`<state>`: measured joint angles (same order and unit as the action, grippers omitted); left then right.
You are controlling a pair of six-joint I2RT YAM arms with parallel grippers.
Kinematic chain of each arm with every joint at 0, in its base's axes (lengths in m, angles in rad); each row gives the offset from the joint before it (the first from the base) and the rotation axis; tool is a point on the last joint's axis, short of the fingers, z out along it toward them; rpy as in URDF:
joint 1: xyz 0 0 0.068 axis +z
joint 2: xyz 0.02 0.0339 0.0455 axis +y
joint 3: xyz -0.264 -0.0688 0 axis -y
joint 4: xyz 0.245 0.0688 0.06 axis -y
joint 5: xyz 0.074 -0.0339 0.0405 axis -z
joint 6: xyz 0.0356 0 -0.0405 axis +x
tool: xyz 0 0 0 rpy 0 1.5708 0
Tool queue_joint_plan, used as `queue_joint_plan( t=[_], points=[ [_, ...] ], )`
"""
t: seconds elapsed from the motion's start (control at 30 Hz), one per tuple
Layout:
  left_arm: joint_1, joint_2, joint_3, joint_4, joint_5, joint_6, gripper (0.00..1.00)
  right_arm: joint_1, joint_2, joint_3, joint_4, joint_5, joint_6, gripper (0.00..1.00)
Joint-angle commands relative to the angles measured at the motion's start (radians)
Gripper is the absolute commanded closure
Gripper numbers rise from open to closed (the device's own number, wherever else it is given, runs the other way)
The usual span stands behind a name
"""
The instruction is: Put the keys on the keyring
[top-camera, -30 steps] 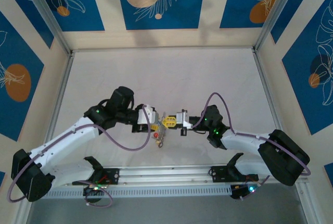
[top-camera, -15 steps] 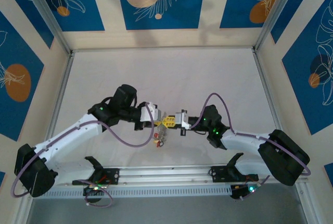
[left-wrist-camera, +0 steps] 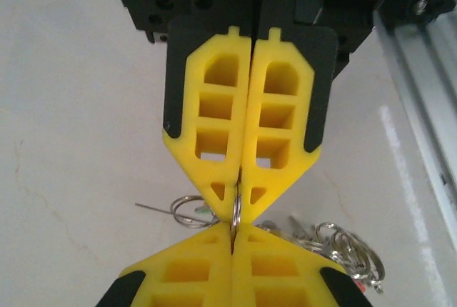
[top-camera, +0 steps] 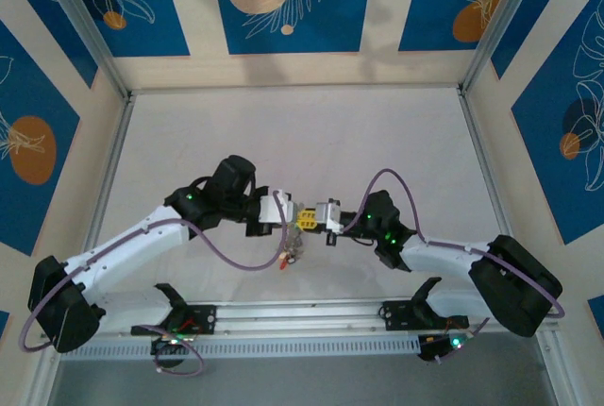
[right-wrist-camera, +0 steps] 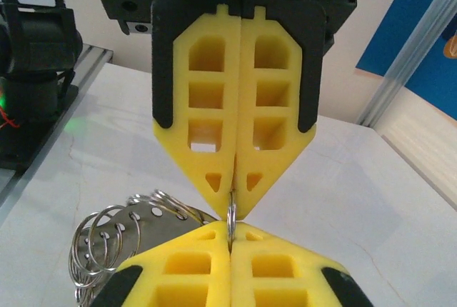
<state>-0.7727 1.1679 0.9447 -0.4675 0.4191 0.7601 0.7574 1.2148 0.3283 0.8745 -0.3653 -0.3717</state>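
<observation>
The left claw [left-wrist-camera: 240,191] and the right claw [right-wrist-camera: 233,203] meet tip to tip above the table [left-wrist-camera: 71,128], each clamped shut on the thin keyring [left-wrist-camera: 234,214], which shows edge-on between the 2 pairs of yellow tips. The keys [left-wrist-camera: 337,245] cluster in a bunch just beside them.

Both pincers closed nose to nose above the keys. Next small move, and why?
Probably ease the left pincer and right pincer slightly apart. Both are shut tip to tip on one thin ring, seen edge-on, with the keys bunched beside it; a gentle pull may open its gap.
</observation>
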Motion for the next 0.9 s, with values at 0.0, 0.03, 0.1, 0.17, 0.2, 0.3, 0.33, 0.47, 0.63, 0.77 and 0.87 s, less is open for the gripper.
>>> queue_joint_plan(
  t=[0.0, 0.03, 0.1, 0.17, 0.2, 0.3, 0.33, 0.47, 0.63, 0.77, 0.87],
  points=[
    [-0.030, 0.004, 0.081, -0.103, -0.170, 0.051, 1.00, 0.013, -0.045, 0.028, -0.050, 0.056, -0.044, 0.87],
    [-0.037, 0.012, 0.098, -0.128, -0.195, 0.054, 1.00, 0.014, -0.051, 0.030, -0.069, 0.065, -0.047, 0.85],
    [-0.052, 0.027, 0.133, -0.178, -0.230, 0.062, 1.00, 0.015, -0.051, 0.038, -0.099, 0.070, -0.060, 0.85],
    [-0.067, 0.054, 0.177, -0.235, -0.254, 0.066, 1.00, 0.016, -0.044, 0.042, -0.102, 0.075, -0.068, 0.84],
    [-0.074, 0.066, 0.192, -0.257, -0.259, 0.070, 1.00, 0.016, -0.039, 0.045, -0.100, 0.077, -0.067, 0.84],
    [-0.089, 0.101, 0.231, -0.293, -0.256, 0.070, 1.00, 0.016, -0.019, 0.059, -0.093, 0.071, -0.057, 0.84],
    [-0.092, 0.110, 0.240, -0.298, -0.248, 0.068, 1.00, 0.016, -0.006, 0.061, -0.081, 0.068, -0.054, 0.84],
    [-0.100, 0.127, 0.252, -0.294, -0.213, 0.063, 1.00, 0.017, 0.027, 0.070, -0.039, 0.057, -0.023, 0.85],
    [-0.100, 0.123, 0.262, -0.281, -0.190, 0.047, 1.00, 0.025, 0.051, 0.076, -0.032, 0.058, -0.003, 0.86],
    [-0.099, 0.113, 0.251, -0.281, -0.187, 0.048, 0.97, 0.026, 0.048, 0.068, -0.006, 0.060, 0.009, 1.00],
    [-0.086, 0.078, 0.213, -0.241, -0.151, 0.017, 0.89, 0.023, 0.026, 0.052, 0.032, 0.047, 0.026, 1.00]
  ],
)
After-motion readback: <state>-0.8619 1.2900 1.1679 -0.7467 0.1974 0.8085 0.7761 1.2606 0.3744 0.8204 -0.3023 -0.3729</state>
